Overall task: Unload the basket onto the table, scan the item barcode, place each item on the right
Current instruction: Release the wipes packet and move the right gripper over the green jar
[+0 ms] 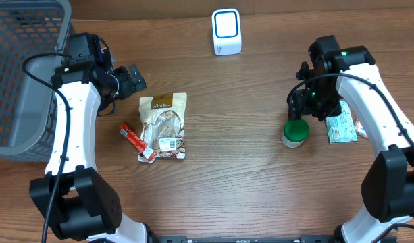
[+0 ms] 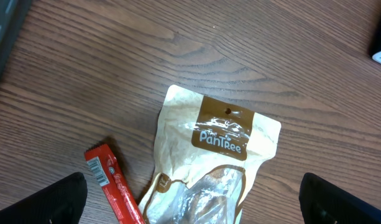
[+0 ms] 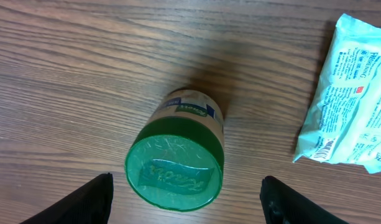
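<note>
Green-lidded jar [image 3: 174,155] stands ungrasped below your right gripper's [image 3: 187,202] parted jaws; left gripper [image 2: 193,199] also parted. Close, lift toward scanner [image 1: 227,32].

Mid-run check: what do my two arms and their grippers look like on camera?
The left arm and right arm both have rounded white links with black joints and black bases. A black cable loops off the left arm, and a green light glows on the right arm. The left gripper and right gripper are black, with plain dark fingers.
</note>
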Motion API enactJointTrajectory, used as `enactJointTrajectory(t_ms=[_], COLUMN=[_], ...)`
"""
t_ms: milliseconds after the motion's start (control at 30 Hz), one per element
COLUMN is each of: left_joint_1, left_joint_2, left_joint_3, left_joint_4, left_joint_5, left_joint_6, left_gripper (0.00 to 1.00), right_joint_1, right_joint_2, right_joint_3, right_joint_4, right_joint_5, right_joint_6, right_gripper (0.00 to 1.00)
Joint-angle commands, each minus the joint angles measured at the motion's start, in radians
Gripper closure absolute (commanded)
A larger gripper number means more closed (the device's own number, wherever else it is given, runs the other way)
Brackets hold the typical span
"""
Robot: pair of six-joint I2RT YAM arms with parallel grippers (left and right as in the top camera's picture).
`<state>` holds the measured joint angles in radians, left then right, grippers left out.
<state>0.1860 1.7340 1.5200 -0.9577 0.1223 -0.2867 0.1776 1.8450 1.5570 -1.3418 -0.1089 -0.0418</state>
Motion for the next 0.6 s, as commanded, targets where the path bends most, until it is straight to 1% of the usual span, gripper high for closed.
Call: enactJointTrajectory(t_ms=[0, 100, 300, 400, 467, 567], left_joint_1=[0.003, 0.003, 0.003, 0.003, 0.003, 0.003], left_joint_2=[-0.006, -0.006, -0.006, -0.006, -0.006, -0.006], left_joint_3=[0.014, 0.014, 0.014, 0.014, 0.014, 0.014], left_joint_4=[0.000, 0.000, 0.000, 0.000, 0.000, 0.000], left_joint_5=[-0.003, -0.003, -0.003, -0.003, -0.003, -0.003], left_joint_6=[-0.013, -0.013, -0.013, -0.013, -0.013, -0.013], left_gripper=[0.00, 0.00, 0.00, 0.00, 0.00, 0.00], right_joint_1=[0.014, 0.028, 0.049, 0.056, 0.058, 0.058], right_joint_2=[-0.003, -0.003, -0.003, -0.003, -0.003, -0.003], right_joint_3=[0.013, 0.012, -0.026, -0.078, -0.110, -0.147], right_joint_4=[-0.005, -0.028, -0.021, 0.017, 0.054, 0.103], right_joint_5=[0.029, 0.029, 0.029, 0.030, 0.030, 0.030], right_joint_6=[-0.020, -0.063, -0.069, -0.084, -0.098, -0.098], right_gripper=[0.23, 0.22, 0.21, 0.19, 0.16, 0.15])
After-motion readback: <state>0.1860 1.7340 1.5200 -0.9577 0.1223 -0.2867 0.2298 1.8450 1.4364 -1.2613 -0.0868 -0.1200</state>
